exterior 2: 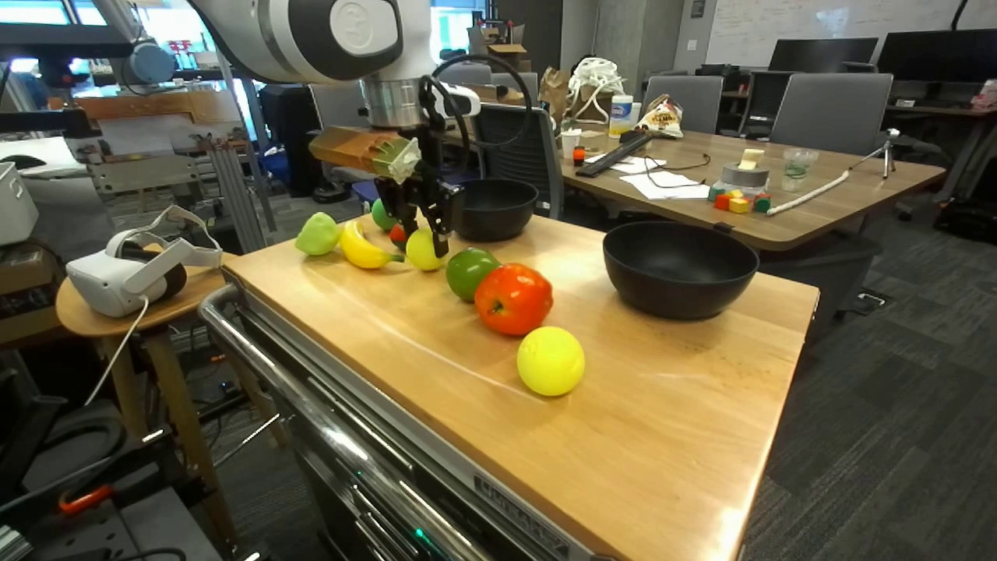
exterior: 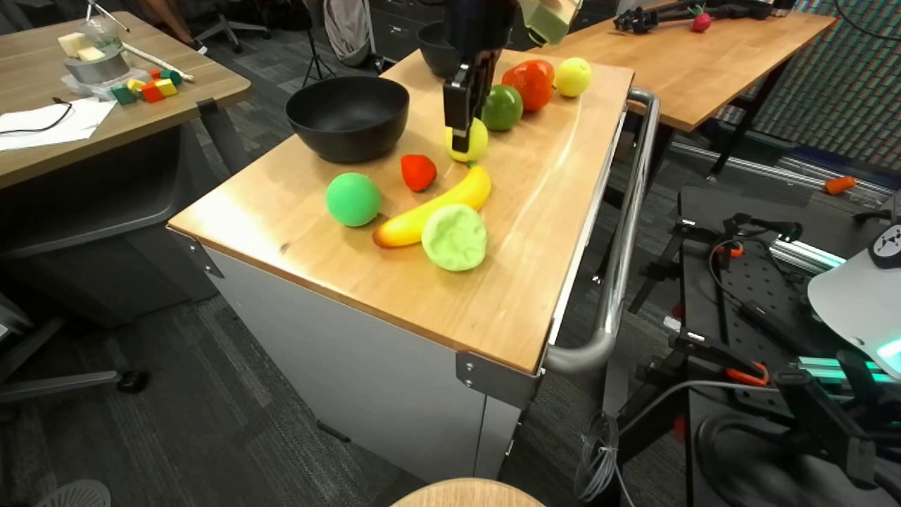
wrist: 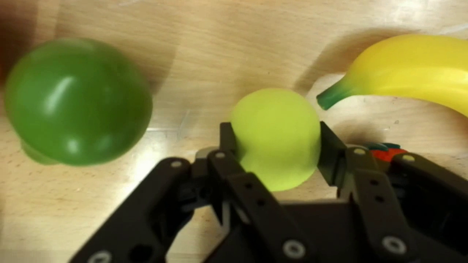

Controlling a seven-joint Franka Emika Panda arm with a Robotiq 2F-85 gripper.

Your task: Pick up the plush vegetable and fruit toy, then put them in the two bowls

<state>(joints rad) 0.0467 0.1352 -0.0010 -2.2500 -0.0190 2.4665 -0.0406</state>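
Yellow-green toy fruit (wrist: 276, 117): round; at the level of the wooden surface (exterior 2: 662, 452), between the glossy green toy vegetable (wrist: 78, 102) and the stem end of the banana (wrist: 409, 69).
End effector (wrist: 277, 144): pinching the yellow-green toy fruit, a pad (wrist: 332, 157) against each side in the wrist view; fingers directed downward.
Strawberry (wrist: 388, 153): near the banana, partly hidden by the end effector in the wrist view.
Bright green ball (exterior: 353, 200): left of the banana, near the strawberry, in an exterior view.
Pale green toy (exterior 2: 317, 234): beside the banana, far left in an exterior view.
Tomato (exterior 2: 514, 299): red; just nearer than the glossy green toy vegetable in an exterior view.
Yellow ball (exterior 2: 551, 361): nearest toy in an exterior view, just beside the tomato.
Right-hand black bowl (exterior 2: 678, 288): upright, right of the tomato in an exterior view.
Far black bowl (exterior 2: 498, 220): upright, right of the end effector in an exterior view.
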